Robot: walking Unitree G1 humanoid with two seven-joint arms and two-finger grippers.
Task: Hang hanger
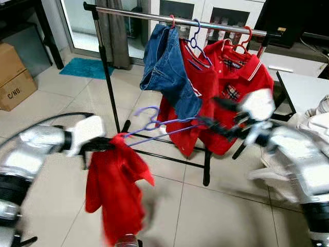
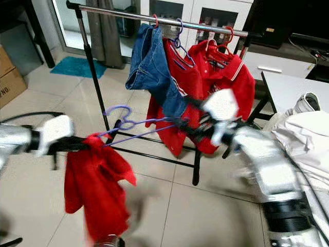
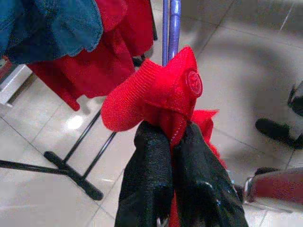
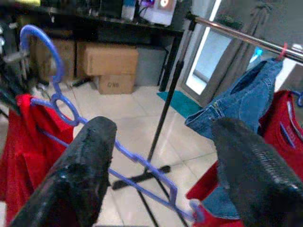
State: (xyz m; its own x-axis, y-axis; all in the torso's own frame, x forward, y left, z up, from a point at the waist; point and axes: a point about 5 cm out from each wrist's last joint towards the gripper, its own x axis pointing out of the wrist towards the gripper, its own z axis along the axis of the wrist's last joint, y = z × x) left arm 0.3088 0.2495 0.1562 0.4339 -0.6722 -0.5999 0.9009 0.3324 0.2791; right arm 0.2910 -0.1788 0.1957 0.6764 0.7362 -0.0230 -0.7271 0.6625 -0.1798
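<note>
- Nearest the head camera, both silver arms are seen raised and blurred, with a purple hanger (image 1: 159, 126) spanned between them.
- Left gripper (image 3: 173, 135): its two black fingers are pressed together on a fold of the red garment (image 1: 115, 190), at the hanger end just beyond the fingertips. The rest of the garment hangs loose below this gripper.
- Right gripper (image 4: 163, 142): its fingers are spread wide in the right wrist view, and the hanger's lower bar is seen passing between and beyond them. No contact with either finger can be confirmed; whether the far end of the hanger is merely propped there cannot be told from the blurred head views.
- The hanger hook (image 4: 42, 49) points upward, ahead of the right gripper and above the left one.
- Step in hand is judged to be the dressing of the hanger: one end is inside the garment, the other end is bare.
- Next move is judged to call for the garment being drawn across the bare end, then the hook being lifted to the rail (image 1: 139, 15), above and beyond both grippers.
- Denim shorts (image 1: 167, 72) and red polo shirts (image 1: 231, 87) already occupy the rail, so a free stretch must be chosen.
</note>
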